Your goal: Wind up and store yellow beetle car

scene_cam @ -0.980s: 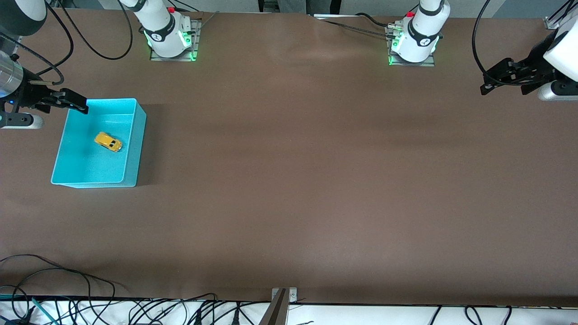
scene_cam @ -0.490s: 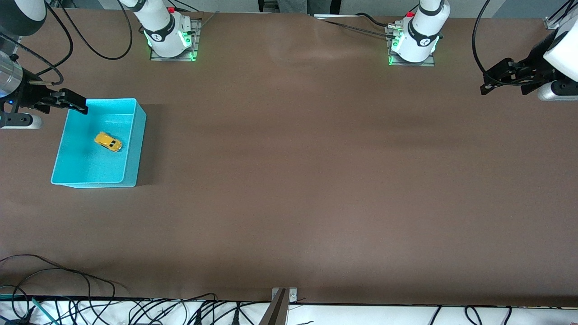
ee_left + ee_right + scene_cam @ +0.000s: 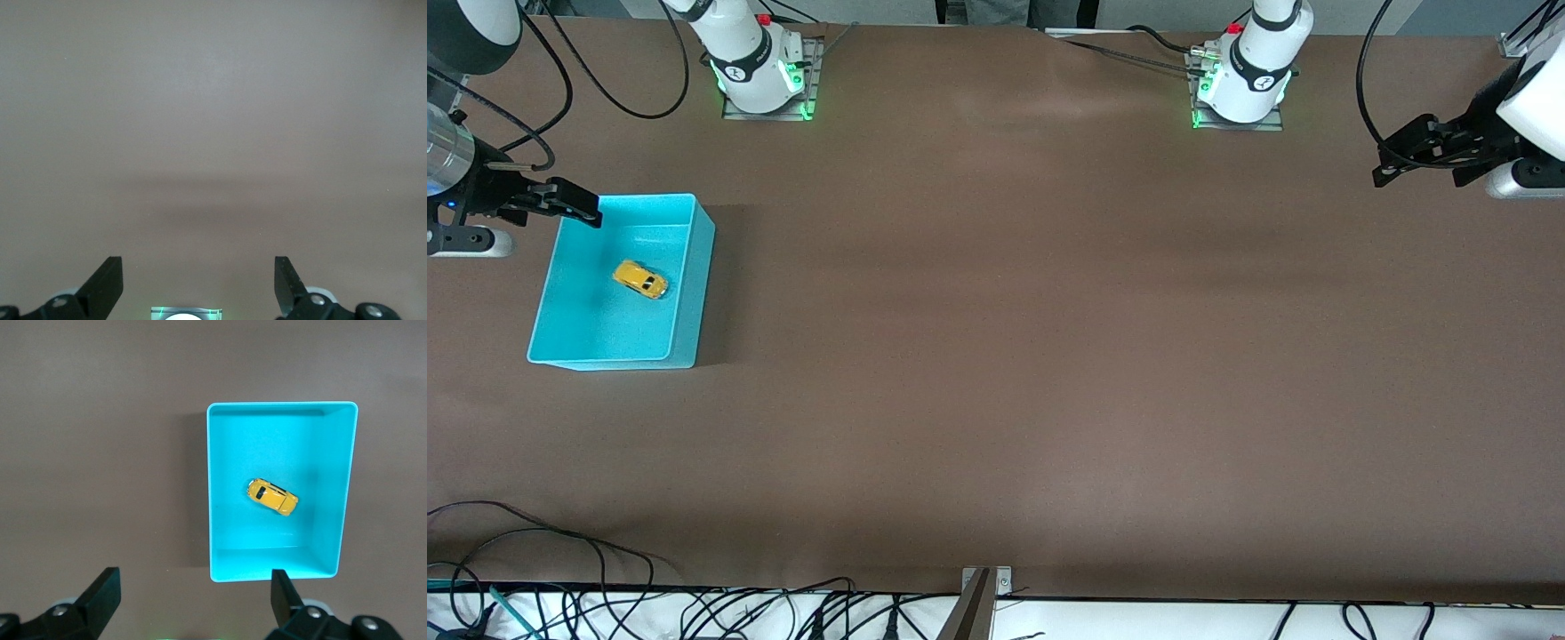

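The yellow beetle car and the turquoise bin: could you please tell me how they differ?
The yellow beetle car is tiny, while the turquoise bin is far larger and holds it. The car is rounded with dark windows; the bin is a plain open box. The car lies askew to the bin's walls. Neither claw touches either.

Two white arms are seen, each rising from a rounded white base ringed by a black band with a small white emblem and lit by green lights, bolted to a grey metal plate. A red button is set beside each base. Black cables are looped around the upper links. The right gripper (image 3: 574,204) is black, mounted under a silver cylindrical wrist with a blue light. The left gripper (image 3: 1392,164) is also black, with wedge-shaped fingers (image 3: 107,283).
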Robot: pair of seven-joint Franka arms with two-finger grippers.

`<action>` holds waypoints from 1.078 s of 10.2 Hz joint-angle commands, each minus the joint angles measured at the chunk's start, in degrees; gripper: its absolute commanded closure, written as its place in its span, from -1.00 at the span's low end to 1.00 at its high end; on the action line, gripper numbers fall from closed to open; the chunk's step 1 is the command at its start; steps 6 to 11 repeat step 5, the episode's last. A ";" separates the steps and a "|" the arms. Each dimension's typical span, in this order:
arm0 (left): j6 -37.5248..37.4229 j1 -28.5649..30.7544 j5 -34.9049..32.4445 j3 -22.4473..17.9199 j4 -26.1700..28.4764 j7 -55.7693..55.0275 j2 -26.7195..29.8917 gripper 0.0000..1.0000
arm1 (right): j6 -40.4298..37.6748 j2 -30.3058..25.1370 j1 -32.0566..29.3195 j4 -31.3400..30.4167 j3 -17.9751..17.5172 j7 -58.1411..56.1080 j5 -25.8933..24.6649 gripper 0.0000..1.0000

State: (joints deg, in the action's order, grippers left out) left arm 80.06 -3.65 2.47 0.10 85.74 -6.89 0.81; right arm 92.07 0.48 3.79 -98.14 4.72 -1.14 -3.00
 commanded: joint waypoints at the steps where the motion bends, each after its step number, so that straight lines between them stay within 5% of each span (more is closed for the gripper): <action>1: -1.40 0.05 1.75 -0.01 -2.16 -0.76 -0.90 -1.00 | 0.04 0.49 -1.68 1.10 -1.38 -0.18 -0.69 -1.00; 11: -1.40 -0.04 1.75 -0.01 -2.16 -0.76 -0.90 -1.00 | 0.04 0.66 -1.86 1.37 -1.47 -0.27 -0.69 -1.00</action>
